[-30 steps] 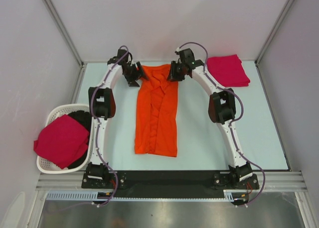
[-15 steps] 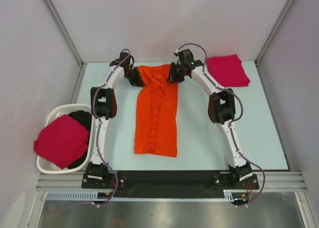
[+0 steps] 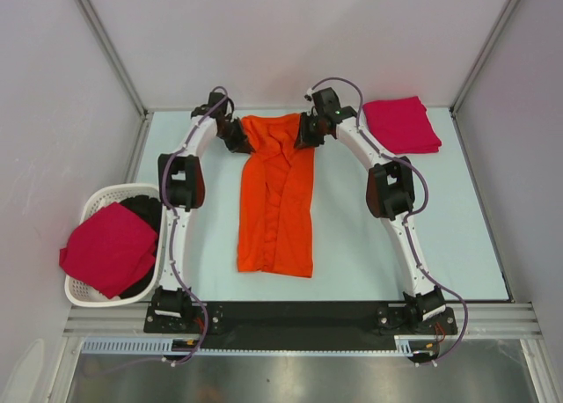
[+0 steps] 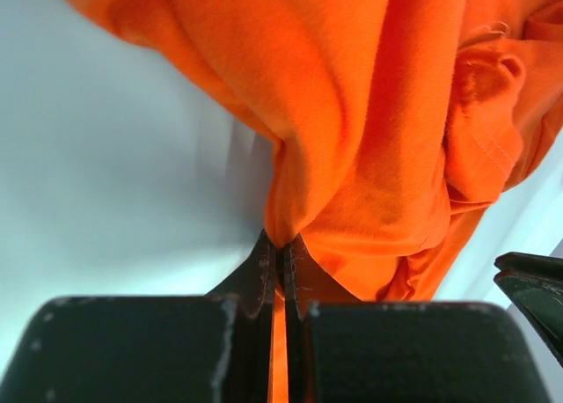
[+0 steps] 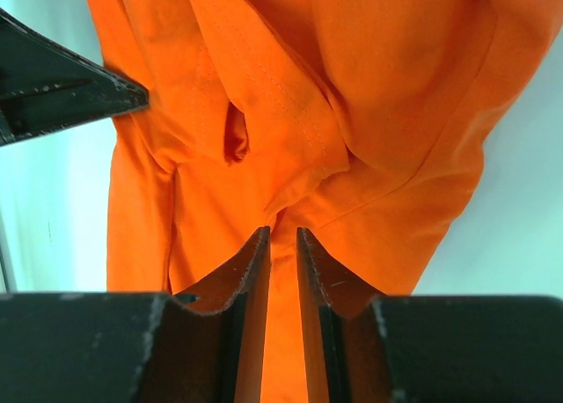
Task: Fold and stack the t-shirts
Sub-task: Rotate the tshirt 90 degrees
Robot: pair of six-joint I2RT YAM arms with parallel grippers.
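**Both grippers at the far end of the orange shirt, before the lengthwise fold**

The orange shirt point(image 3: 277, 201) lies in the middle of the table point(image 3: 457, 227) as a long, narrow strip running from the upper centre of the overhead frame down toward the arm bases. Its sides look to be folded in.

The left gripper point(image 4: 281, 245) sits at the strip's upper left corner, its jaws pressed together on a bunch of orange cloth. The right gripper point(image 5: 281, 236) sits at the upper right corner. Its jaws stand a slit apart above the cloth, with nothing pinched between them.

The step in hand appears to be the grasp before halving the strip. The next move probably calls for the left gripper to open and let go of its corner.

A folded pink shirt point(image 3: 402, 124) waits at the upper right. Another pink shirt point(image 3: 107, 247) drapes over the basket point(image 3: 92, 211) at the lower left.
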